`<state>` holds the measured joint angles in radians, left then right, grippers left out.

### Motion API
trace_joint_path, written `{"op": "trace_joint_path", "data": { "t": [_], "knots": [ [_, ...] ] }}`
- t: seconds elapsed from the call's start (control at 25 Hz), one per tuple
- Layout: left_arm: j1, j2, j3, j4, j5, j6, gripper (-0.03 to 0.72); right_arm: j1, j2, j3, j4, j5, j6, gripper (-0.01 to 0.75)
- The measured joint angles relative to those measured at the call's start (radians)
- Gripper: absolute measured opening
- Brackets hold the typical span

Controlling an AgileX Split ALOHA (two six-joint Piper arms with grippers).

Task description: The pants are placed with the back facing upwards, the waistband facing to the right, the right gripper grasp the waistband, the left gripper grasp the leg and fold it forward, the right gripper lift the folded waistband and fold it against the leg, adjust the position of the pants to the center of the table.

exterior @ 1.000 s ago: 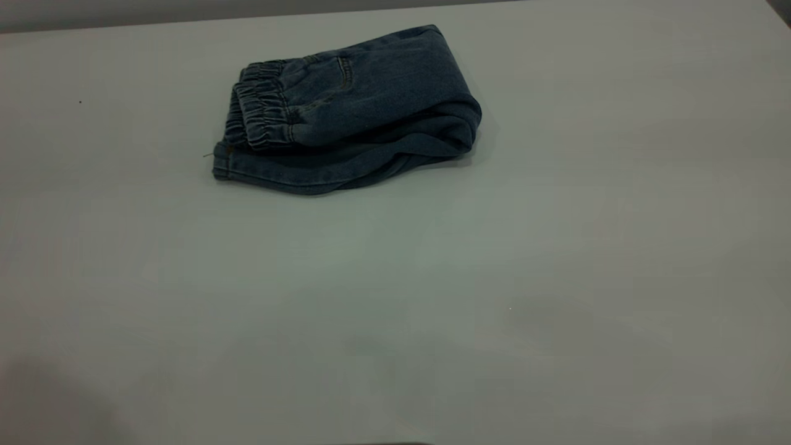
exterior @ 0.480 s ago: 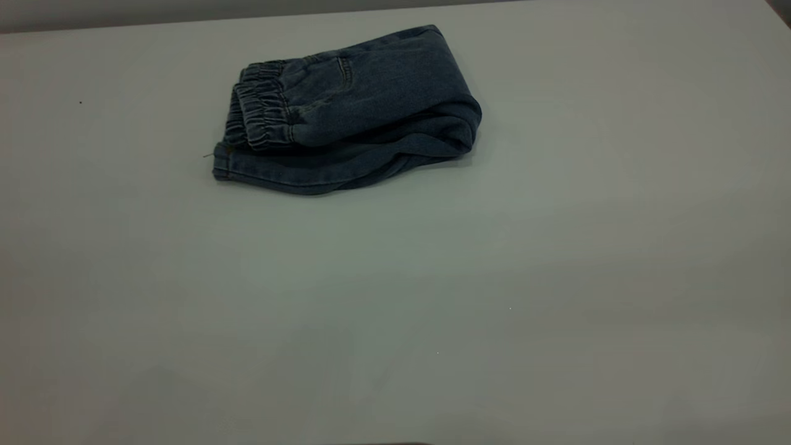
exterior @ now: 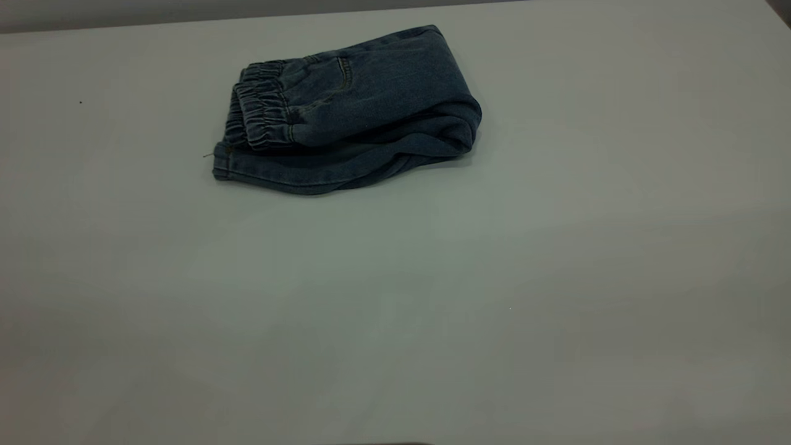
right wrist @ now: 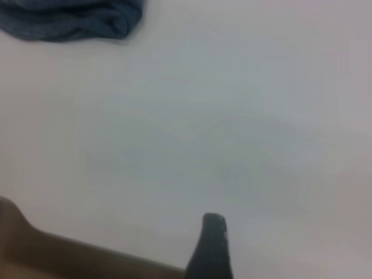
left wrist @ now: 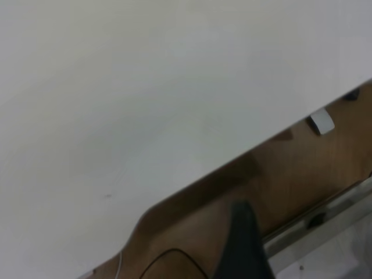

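Note:
The pants [exterior: 352, 111] lie folded into a compact blue denim bundle on the far half of the table [exterior: 395, 296], a little left of middle. The gathered waistband [exterior: 262, 120] rests on top at the bundle's left end. The leg [exterior: 296, 173] lies beneath it, hem at the left. The fold is at the right end. Neither gripper shows in the exterior view. A dark part of my left gripper [left wrist: 244, 247] hangs past the table's edge, over brown floor. My right gripper [right wrist: 210, 247] hovers over bare table near its edge, well away from the pants [right wrist: 75, 20].
The table's edge [left wrist: 232, 163] runs diagonally through the left wrist view, with brown floor and a metal rail [left wrist: 314, 224] beyond it. A grey strip of wall [exterior: 185, 12] lies behind the table's far edge.
A dark shadow at the table's near left corner has faded away. The pants have not moved.

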<state>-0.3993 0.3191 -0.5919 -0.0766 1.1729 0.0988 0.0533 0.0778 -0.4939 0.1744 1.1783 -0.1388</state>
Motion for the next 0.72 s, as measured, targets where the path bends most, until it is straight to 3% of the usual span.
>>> {"op": "trace_joint_path", "data": {
  "t": [0.72],
  "knots": [
    [0.0,-0.017,0.099,0.046,-0.045,-0.058,0.491,0.0,-0.088,0.019,-0.001,-0.03,0.0,0.57]
  ]
}}
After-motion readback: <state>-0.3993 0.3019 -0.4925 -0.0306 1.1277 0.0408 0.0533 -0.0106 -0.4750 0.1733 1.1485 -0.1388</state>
